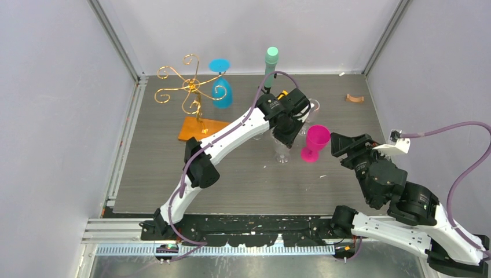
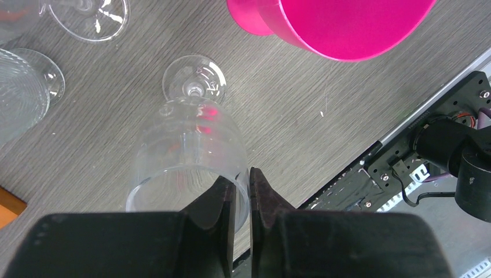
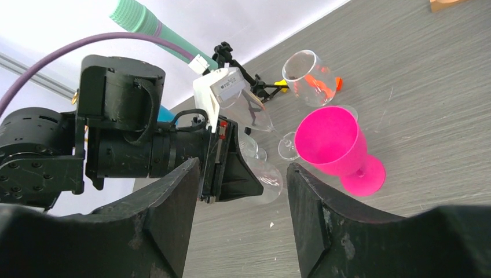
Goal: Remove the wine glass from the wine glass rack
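The gold wire rack (image 1: 186, 88) stands on its orange-brown wooden base (image 1: 200, 128) at the back left. A blue wine glass (image 1: 220, 87) hangs upside down from its right arm. My left gripper (image 1: 285, 136) is right of the rack over mid-table. In the left wrist view it (image 2: 242, 185) is shut on the rim of a clear wine glass (image 2: 191, 145), one finger inside and one outside. The glass is upright with its foot at the table. My right gripper (image 3: 243, 168) is open and empty, just right of a pink wine glass (image 1: 315, 143).
A mint-green cylinder (image 1: 271, 61) on a black tripod stands at the back. Other clear glasses (image 2: 87, 17) stand or lie near the left gripper, one showing in the right wrist view (image 3: 310, 69). A small brown piece (image 1: 354, 98) lies at the back right.
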Robot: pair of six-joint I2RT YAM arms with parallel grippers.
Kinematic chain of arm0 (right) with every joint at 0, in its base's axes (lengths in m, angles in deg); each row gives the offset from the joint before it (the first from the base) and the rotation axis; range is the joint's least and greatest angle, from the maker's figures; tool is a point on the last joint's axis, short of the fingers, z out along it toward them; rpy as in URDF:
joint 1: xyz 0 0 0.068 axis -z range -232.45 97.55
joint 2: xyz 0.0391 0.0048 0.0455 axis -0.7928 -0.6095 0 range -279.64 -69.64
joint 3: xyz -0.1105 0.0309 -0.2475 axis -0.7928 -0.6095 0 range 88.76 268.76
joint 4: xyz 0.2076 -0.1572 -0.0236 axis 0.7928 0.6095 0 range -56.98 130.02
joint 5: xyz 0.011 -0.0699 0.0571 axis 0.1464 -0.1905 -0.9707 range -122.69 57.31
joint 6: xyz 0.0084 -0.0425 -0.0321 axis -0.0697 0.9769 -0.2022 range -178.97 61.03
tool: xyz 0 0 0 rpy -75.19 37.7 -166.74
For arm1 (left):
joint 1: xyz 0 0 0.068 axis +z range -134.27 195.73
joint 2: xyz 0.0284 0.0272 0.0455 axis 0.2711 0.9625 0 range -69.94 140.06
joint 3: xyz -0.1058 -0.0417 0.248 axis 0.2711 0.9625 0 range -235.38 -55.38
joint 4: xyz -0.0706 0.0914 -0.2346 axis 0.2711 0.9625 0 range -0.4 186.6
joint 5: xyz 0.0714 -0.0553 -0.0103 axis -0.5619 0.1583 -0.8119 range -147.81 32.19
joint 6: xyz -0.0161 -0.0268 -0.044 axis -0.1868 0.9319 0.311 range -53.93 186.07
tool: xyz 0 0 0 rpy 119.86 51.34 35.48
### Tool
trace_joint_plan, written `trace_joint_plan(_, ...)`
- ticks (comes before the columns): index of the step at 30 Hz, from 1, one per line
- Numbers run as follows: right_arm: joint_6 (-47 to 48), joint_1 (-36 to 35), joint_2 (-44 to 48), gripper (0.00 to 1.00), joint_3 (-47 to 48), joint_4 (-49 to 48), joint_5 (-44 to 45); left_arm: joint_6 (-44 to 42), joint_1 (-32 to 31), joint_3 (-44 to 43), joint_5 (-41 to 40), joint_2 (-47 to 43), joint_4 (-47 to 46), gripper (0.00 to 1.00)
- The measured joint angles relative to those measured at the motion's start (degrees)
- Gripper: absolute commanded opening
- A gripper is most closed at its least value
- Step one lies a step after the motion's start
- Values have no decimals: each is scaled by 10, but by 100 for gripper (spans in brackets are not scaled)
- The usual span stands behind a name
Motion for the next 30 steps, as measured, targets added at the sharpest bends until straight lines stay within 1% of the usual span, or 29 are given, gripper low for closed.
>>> trace_joint_plan(3, -5, 0, 7, 63, -15, -2, -2, -1, 0, -4, 1, 3, -3, 31)
trace_joint_plan(4, -7, 0, 10, 63, -20, -3, -3, -2, 0, -4, 0, 4, -4, 35)
trace_joint_plan(6, -9, 0, 12, 63, -23, -3, -3, -5, 0, -6, -3, 5, -4, 48)
trace_joint_plan(9, -10, 0, 12, 63, -24, -7, -3, -8, 0, -15, -9, 9, -6, 59)
trace_joint_plan(14, -12, 0, 17, 63, -24, -9, -3, -20, 0, -22, -9, 2, -24, 72)
trace_joint_plan(17, -12, 0, 19, 63, -24, -11, -5, -27, 0, -9, -3, -20, -45, 79)
trace_joint_plan(25, -15, 0, 19, 63, -24, -11, -6, -38, 7, 56, 21, -166, -113, 93)
trace_joint_plan(27, -17, 0, 19, 63, -24, -11, -7, -45, 11, 70, 24, -203, -129, 98)
trace_joint_plan(30, -19, 0, 17, 63, -24, -11, -8, -52, 21, 94, 23, -250, -152, 100)
